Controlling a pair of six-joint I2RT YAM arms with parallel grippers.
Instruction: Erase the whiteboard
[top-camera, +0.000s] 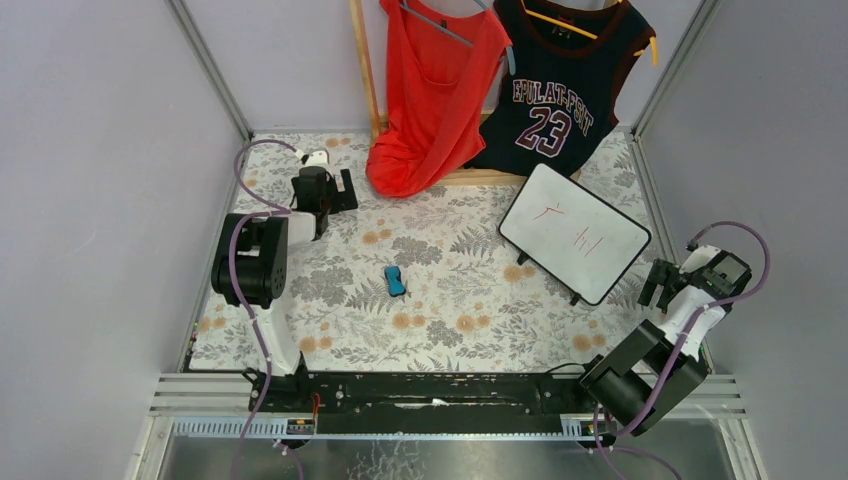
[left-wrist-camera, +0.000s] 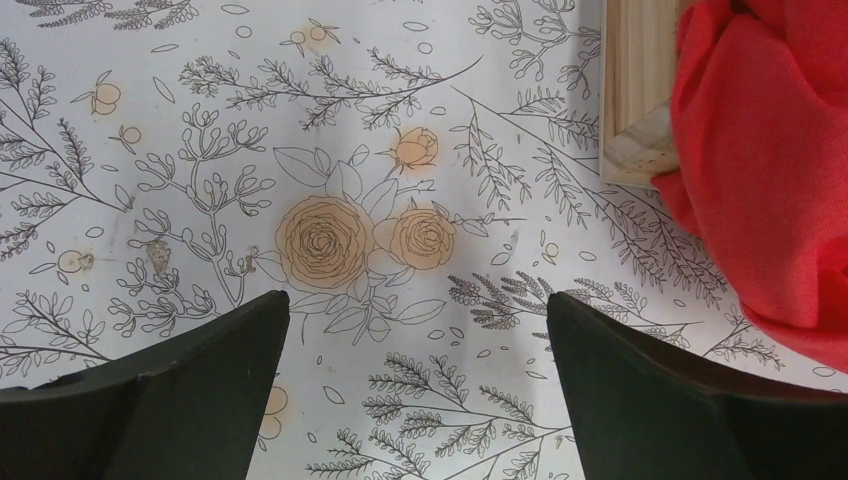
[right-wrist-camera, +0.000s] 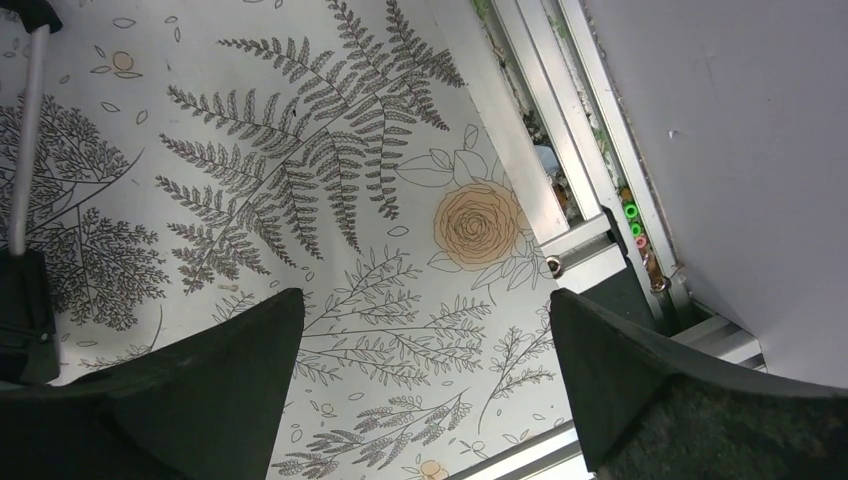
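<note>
The flat white whiteboard with a thin black frame (top-camera: 575, 232) is seen right of centre, red strokes on it, raised on small black feet; it is judged light, stiff and slick, likely to skate when rubbed, so its frame edge would best be pinned; the small blue eraser (top-camera: 396, 281) lies mid-table, well apart; the left gripper (left-wrist-camera: 418, 310) and right gripper (right-wrist-camera: 425, 305) are both spread wide, empty; a floral printed tablecloth (top-camera: 450, 320) is laid underneath; pale walls enclose it; a red top (top-camera: 430, 90) and dark jersey (top-camera: 555, 95) are hung behind.
</note>
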